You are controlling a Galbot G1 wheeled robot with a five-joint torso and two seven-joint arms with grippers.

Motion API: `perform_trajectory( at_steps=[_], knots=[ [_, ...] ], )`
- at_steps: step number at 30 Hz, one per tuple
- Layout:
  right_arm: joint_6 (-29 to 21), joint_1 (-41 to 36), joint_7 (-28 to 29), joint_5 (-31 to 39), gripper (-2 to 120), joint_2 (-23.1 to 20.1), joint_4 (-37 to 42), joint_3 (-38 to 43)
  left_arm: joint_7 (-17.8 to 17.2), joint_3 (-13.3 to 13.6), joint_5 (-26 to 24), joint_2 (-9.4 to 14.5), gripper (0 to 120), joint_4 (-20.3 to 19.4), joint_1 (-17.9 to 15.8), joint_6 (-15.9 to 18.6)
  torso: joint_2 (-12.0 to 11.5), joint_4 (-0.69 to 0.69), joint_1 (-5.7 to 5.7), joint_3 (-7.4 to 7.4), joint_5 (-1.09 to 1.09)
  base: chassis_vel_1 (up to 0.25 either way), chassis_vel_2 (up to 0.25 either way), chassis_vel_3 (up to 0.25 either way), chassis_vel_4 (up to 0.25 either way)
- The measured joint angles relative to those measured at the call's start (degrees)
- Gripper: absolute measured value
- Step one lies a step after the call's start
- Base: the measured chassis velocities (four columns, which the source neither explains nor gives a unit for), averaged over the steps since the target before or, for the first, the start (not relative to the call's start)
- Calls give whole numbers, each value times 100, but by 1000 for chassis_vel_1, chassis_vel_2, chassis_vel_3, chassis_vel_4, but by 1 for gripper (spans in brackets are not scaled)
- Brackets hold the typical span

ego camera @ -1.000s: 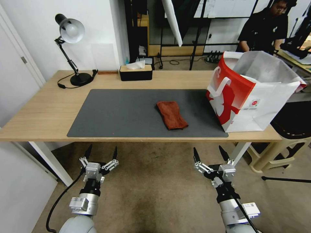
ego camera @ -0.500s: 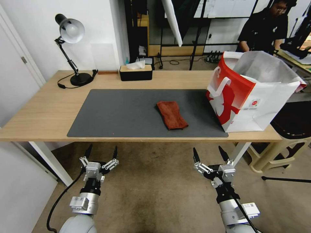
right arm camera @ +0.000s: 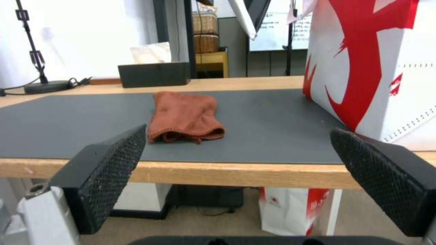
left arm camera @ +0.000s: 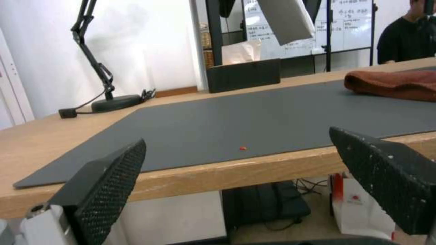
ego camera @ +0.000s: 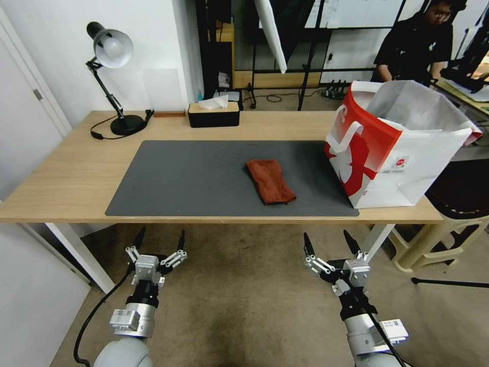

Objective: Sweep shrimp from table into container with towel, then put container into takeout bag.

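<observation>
- Lying flat on the tabletop [ego camera: 66, 173] mat, your towel [ego camera: 270, 181] is rust-red, folded and oblong, beyond and between both grippers.
- Its long axis runs away from you, slanting leftward at the far end.
- Left gripper [ego camera: 159, 239] and right gripper [ego camera: 329, 242] hang below the edge, jaws apart.
- The takeout bag [ego camera: 392, 148] stands beyond the right gripper.

A light-wood table [ego camera: 61, 178] carries a dark grey mat [ego camera: 193, 178] bearing a folded towel [ego camera: 270, 181]; a takeout bag [ego camera: 392, 153] stands at right, a desk lamp [ego camera: 109, 81] and tissue box [ego camera: 214, 114] far left
</observation>
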Motion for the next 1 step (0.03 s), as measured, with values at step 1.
perform_trajectory(
  at_steps=[1],
  knots=[
    [0,0,0,0,100,0,0,0,0,0,0,0,100,0,0,0,0,0,0,0,0,0,0,0,0]
  ],
)
